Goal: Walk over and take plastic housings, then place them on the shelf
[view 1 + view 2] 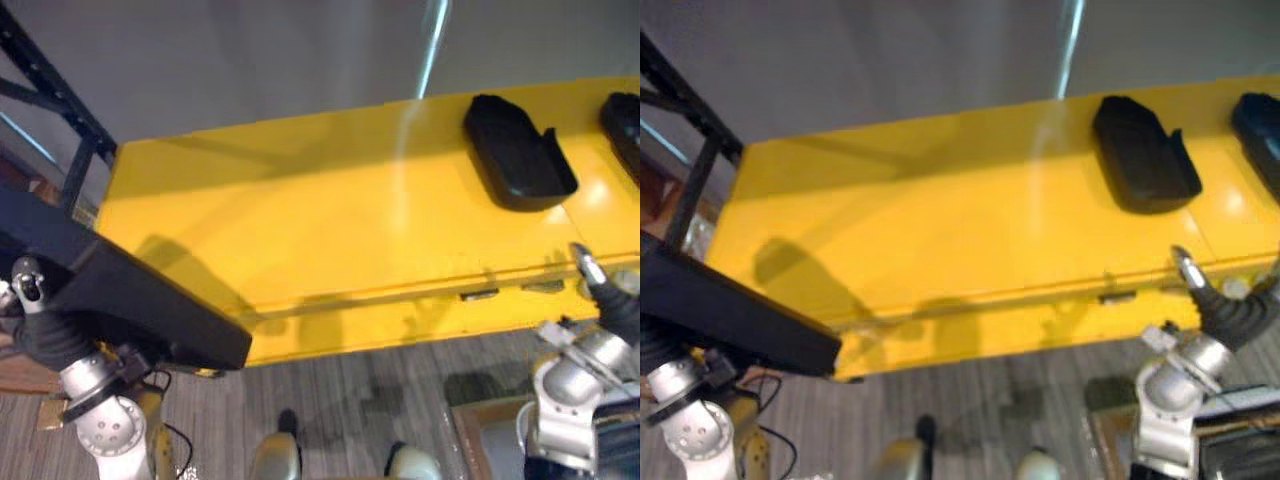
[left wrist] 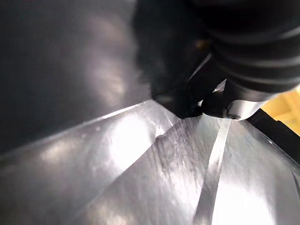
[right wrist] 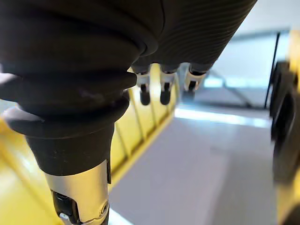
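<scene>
1. My left hand [image 1: 30,285] is low at the near side of a long black housing [image 1: 120,290], partway along it; the housing covers most of it, so I cannot tell whether it clasps the piece or merely bears it
2. From that hand the housing runs to the right and back toward me, and its far corner lies over the front edge of the yellow shelf [image 1: 330,220]; whether the two touch I cannot tell
3. My right hand [image 1: 605,295] hovers just before the shelf's front edge, its fingers [image 3: 165,91] relaxed, slightly apart and holding nothing
4. Ahead of my right hand and a little to its left, a second black housing [image 1: 515,150] lies flat on the shelf
5. A third housing [image 1: 625,125] lies beyond the right hand, apart from the second
</scene>
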### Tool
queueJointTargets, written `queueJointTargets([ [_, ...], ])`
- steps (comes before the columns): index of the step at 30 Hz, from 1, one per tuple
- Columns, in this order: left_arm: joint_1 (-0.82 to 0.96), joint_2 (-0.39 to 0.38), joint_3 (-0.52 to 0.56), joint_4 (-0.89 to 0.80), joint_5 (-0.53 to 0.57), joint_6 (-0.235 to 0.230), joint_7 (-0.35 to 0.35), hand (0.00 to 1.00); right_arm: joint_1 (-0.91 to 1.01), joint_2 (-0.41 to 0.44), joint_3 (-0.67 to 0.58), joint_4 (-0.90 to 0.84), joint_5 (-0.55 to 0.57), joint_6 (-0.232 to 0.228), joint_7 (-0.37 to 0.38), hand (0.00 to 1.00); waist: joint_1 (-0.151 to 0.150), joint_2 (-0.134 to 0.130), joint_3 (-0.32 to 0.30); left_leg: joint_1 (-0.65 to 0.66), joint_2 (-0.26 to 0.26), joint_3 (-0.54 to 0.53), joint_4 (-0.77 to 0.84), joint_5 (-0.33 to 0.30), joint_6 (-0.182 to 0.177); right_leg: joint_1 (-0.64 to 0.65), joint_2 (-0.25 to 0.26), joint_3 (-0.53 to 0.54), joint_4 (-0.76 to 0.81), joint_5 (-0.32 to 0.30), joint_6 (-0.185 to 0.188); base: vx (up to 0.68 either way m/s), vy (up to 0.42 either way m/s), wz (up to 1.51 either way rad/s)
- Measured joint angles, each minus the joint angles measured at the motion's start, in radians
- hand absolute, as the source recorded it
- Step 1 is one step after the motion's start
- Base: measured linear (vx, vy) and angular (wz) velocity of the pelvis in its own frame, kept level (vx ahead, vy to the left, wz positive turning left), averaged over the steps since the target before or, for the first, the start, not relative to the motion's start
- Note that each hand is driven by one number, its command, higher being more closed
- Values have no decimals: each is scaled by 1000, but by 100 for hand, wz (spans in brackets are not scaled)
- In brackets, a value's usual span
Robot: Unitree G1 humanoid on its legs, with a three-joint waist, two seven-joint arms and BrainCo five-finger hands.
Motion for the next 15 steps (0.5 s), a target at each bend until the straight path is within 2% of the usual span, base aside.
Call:
queueJointTargets([
  [3, 8, 0, 0, 0, 31, 8, -1, 100, 69, 57, 2, -16, 0, -4, -24, 0, -33, -1, 2, 21, -2, 16, -28, 8, 3, 0, -2, 9, -1, 0, 0, 0, 4, -16],
  [5, 7, 0, -7, 0, 39, 11, -3, 100, 111, 94, 11, -3, 29, 0, -34, 0, -40, 2, 5, 25, -3, 38, -38, 10, 4, -5, -2, 30, -8, -1, 1, -41, 11, -25],
  [9, -10, 17, -80, 0, 67, 26, -16, 100, 172, 136, 44, 131, 92, 43, -38, 0, -62, 5, 17, 35, -13, 58, -67, 18, 14, -10, -10, 49, -18, -8, 12, -40, 12, -12],
  [11, -38, 46, -134, 0, 72, 53, -17, 100, 205, 148, 83, 220, 126, 58, 1, 0, -76, 16, 27, 45, -13, 91, -84, 23, 20, -14, -13, 57, -17, -11, 17, -16, 8, -8],
  [13, -93, 101, -184, 0, 75, 107, -23, 100, 245, 148, 142, 262, 166, 65, 92, 0, -99, 26, 29, 45, -12, 115, -90, 36, 16, -23, -13, 61, -12, -10, 19, 3, 0, -3],
  [14, -139, 133, -213, 7, 76, 147, -29, 100, 258, 146, 176, 284, 186, 88, 166, 0, -105, 25, 29, 49, -12, 124, -91, 37, 15, -25, -13, 69, -11, -9, 20, 24, 14, -14],
  [15, -167, 148, -228, 14, 77, 172, -30, 100, 261, 143, 191, 299, 205, 101, 209, 0, -106, 23, 30, 57, -12, 132, -92, 38, 15, -25, -12, 76, -11, -9, 20, 34, 23, -23],
])
